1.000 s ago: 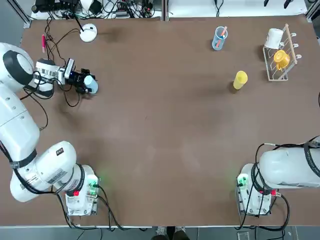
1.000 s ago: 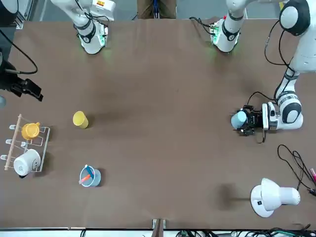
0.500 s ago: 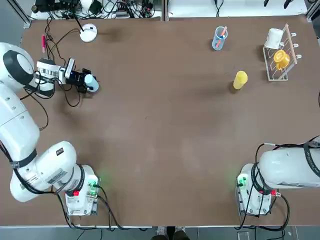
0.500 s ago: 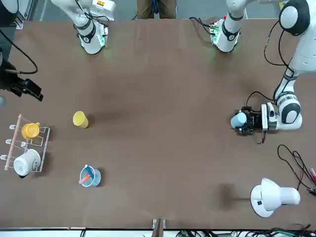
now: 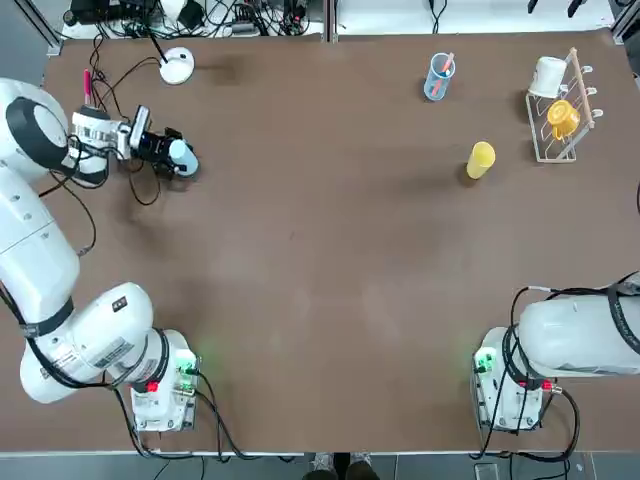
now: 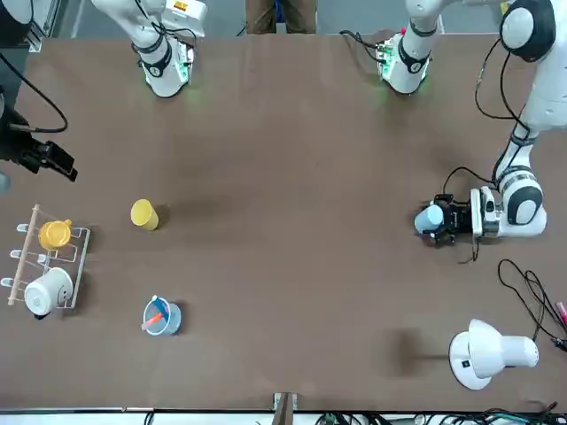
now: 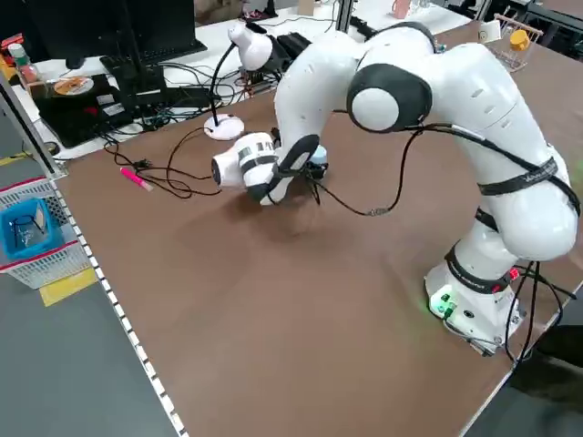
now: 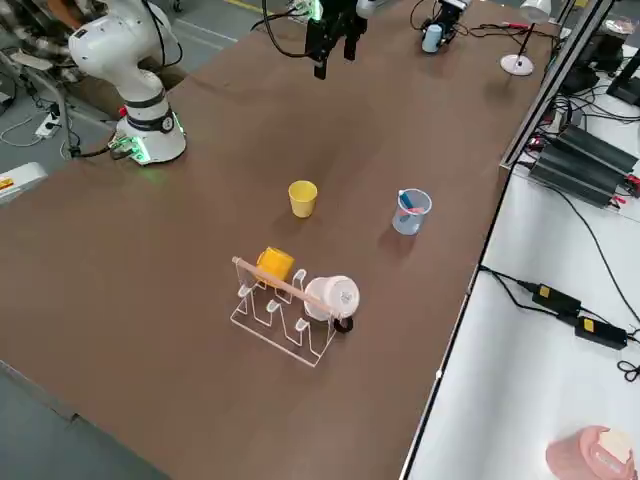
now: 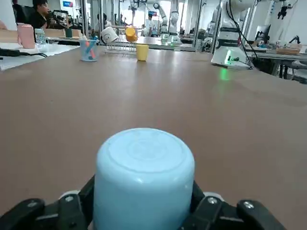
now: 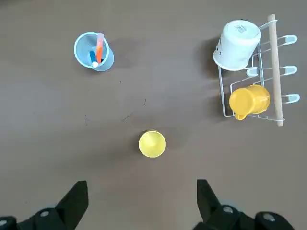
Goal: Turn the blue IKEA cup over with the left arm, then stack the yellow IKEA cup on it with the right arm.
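left claw (image 5: 172, 153) clamps blue cup (image 9: 144, 179); no writing legible.

The table (image 5: 330, 300) has a plain brown top and stands on a grey floor (image 7: 64, 382). Beside it, a white bench (image 8: 520, 330) carries black power bricks (image 8: 590, 150) and cables, and another desk (image 7: 118, 91) holds a dark monitor (image 7: 118, 27).
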### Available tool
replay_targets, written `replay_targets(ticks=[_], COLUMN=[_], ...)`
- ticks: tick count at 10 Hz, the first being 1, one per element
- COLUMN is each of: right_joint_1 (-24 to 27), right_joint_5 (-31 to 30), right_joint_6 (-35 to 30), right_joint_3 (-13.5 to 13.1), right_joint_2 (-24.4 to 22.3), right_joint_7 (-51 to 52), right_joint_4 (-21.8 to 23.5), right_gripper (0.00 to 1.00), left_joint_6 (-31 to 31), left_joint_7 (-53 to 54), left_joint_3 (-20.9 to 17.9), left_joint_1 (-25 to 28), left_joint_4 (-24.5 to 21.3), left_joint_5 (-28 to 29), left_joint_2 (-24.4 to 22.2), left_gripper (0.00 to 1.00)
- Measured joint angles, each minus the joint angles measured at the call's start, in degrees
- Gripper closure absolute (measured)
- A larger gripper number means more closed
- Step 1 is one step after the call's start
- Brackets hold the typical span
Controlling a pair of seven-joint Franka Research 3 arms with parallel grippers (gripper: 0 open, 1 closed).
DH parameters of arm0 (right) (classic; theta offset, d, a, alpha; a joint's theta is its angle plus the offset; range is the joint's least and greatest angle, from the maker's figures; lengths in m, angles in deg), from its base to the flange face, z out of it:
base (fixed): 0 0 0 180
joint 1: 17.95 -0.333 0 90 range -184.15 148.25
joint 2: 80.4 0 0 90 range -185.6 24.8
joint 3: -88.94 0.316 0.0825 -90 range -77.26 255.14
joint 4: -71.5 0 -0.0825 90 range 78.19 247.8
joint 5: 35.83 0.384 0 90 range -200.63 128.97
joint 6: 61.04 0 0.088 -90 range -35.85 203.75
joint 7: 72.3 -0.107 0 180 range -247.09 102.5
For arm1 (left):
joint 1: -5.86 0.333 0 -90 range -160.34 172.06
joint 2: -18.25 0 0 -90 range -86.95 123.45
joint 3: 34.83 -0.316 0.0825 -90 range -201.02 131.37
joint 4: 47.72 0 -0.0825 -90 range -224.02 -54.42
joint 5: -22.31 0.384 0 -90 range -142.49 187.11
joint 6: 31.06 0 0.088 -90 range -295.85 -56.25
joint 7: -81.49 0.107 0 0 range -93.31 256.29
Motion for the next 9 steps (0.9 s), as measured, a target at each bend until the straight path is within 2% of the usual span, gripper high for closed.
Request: replay_targets(ticks=[2, 5, 7, 9], right_joint_1=[0.0, 0.0, 0.0, 0.0], right_joint_5=[0.0, 0.0, 0.0, 0.0], right_joint_6=[-0.1, -0.1, -0.1, -0.1], right_joint_3=[0.0, 0.0, 0.0, 0.0], right_joint_2=[0.0, 0.0, 0.0, 0.0], right_joint_7=[0.0, 0.0, 0.0, 0.0], right_joint_4=[0.0, 0.0, 0.0, 0.0], right_gripper=[0.00, 0.00, 0.00, 0.00], left_joint_6=[-1.4, -9.6, -14.4, -19.1], left_joint_7=[-3.9, -9.2, -14.1, -20.0], left_joint_3=[0.0, 0.0, 0.0, 0.0], left_joint_1=[-2.4, -7.4, -11.7, -16.8], left_joint_4=[-1.9, -9.2, -13.2, -14.5], left_joint_5=[0.0, 0.0, 0.0, 0.0], left_joint_2=[-7.1, -18.4, -23.5, -27.5], left_gripper=[0.30, 0.30, 0.30, 0.30])
